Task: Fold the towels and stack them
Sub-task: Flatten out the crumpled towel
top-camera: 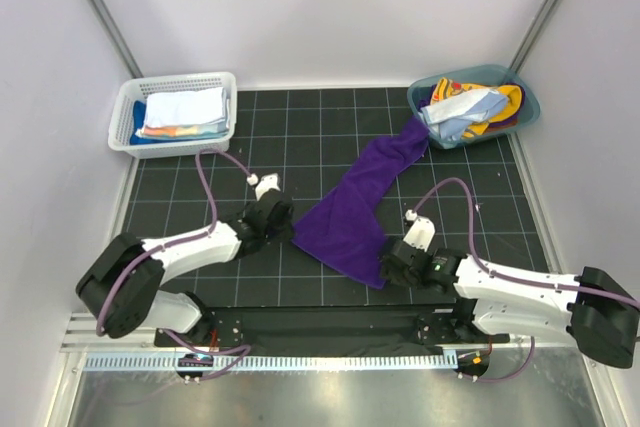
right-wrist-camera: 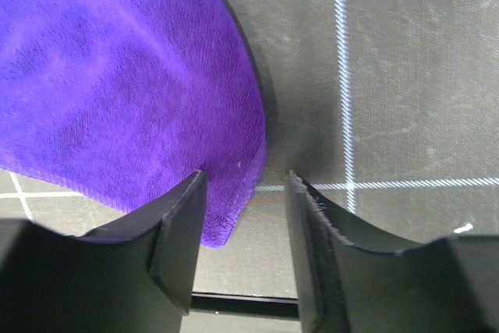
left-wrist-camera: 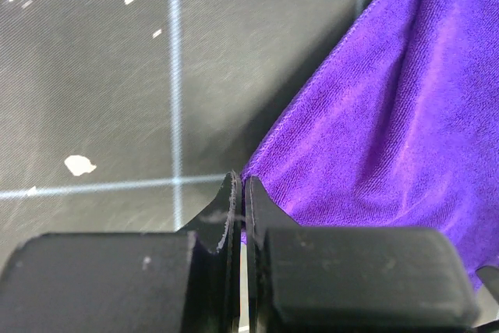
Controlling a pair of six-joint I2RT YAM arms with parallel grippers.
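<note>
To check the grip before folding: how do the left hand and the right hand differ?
The left hand is shut on a corner of the purple towel; the right hand is open, a corner between its fingers. The left hand is at the towel's left side, the right hand at its near end. Both sit low.

A plain deep purple towel (top-camera: 355,209) lies on the black worktop (top-camera: 300,127), gridded with white lines. Ten o'clock: white mesh basket (top-camera: 122,122) with pale and orange towels (top-camera: 185,112). One o'clock: teal tub (top-camera: 528,105) with yellow-orange, navy and light-blue towels (top-camera: 470,107).
</note>
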